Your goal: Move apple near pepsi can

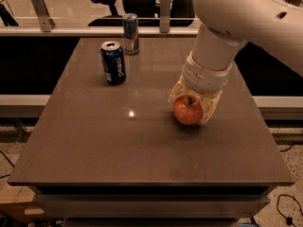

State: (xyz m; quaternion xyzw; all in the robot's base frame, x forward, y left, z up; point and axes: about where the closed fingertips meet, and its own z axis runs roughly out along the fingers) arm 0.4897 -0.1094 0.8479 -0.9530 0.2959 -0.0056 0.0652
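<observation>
The red-orange apple point(188, 109) sits on the brown table point(118, 150), right of the middle. My gripper point(190, 112) comes down on it from above on the white arm. Its cream fingers point(209, 107) stand on both sides of the apple and press against it. The apple looks to rest on the table surface. The dark blue pepsi can point(113, 63) stands upright at the far left part of the table, well apart from the apple and up to its left.
A slimmer blue-and-silver can point(131, 33) stands upright at the table's far edge, just behind and right of the pepsi can. A rail with posts point(164, 4) and office chairs lie beyond the table. The white arm point(236, 18) overhangs the right side.
</observation>
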